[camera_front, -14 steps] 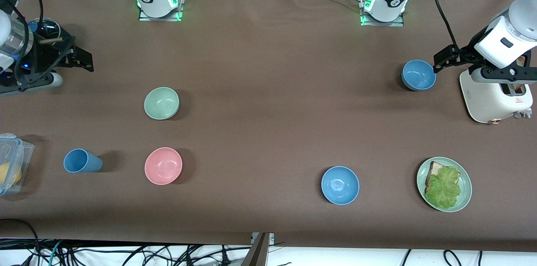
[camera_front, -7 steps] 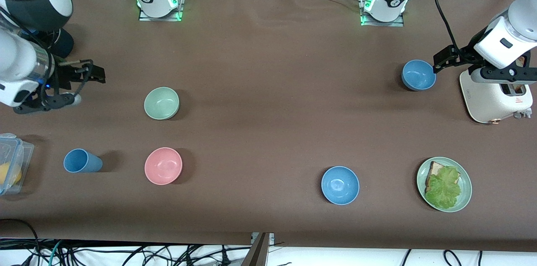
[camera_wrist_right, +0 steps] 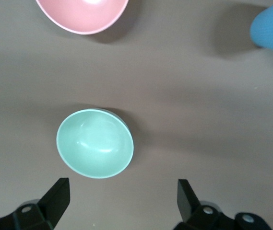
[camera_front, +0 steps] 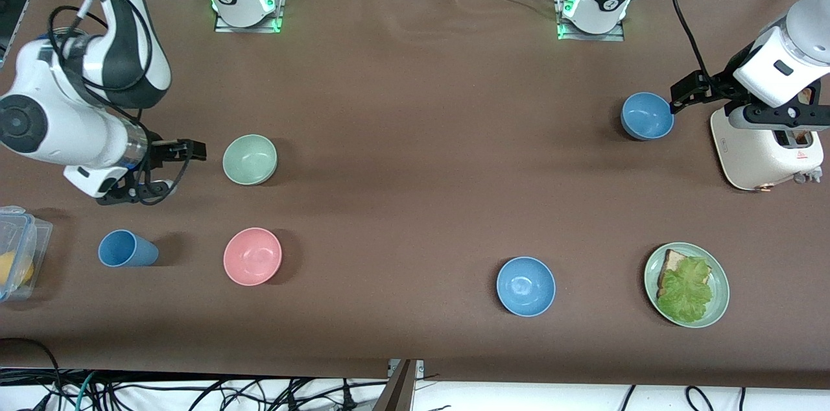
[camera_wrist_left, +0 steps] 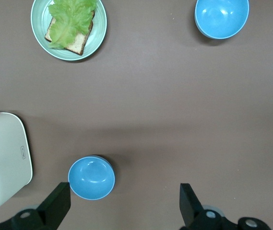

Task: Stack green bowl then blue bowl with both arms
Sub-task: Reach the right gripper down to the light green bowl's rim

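Green bowl [camera_front: 249, 159], two blue bowls [camera_front: 526, 286]

No text can be read; the toaster [camera_front: 765, 152] bears a small red mark, too small to make out

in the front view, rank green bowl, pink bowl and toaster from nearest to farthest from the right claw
1. Green bowl: just beside the open right claw.
2. Pink bowl: nearer the camera.
3. Toaster: at the left arm's end.
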You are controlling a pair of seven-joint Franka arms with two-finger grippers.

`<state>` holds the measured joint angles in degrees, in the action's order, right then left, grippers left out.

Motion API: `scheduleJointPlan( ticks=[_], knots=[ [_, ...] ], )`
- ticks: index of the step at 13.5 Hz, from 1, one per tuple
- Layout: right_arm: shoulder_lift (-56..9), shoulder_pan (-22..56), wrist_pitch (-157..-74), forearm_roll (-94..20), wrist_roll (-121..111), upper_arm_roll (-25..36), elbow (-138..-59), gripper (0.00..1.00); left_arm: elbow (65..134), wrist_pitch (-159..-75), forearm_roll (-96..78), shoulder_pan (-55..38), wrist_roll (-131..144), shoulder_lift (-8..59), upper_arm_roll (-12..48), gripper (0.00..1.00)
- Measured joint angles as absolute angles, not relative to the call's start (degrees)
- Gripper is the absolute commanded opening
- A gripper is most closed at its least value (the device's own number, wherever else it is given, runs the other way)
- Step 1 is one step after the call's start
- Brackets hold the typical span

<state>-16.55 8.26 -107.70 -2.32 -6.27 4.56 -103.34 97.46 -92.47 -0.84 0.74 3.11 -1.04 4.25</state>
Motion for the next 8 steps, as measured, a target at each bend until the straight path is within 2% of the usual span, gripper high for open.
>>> scheduleJointPlan(
  ticks=[5,8],
  knots=[
    [-16.72,8.17,-123.09,-3.52,-6.07,5.10,-117.85,0.99,97.46,-92.47,-0.84,0.74,3.11,-1.02,4.24,1.00],
    [-16.78,7.55,-127.81,-5.33,-6.54,6.19,-123.14,0.99,97.46,-92.47,-0.84,0.74,3.11,-1.01,4.24,1.00]
  ],
)
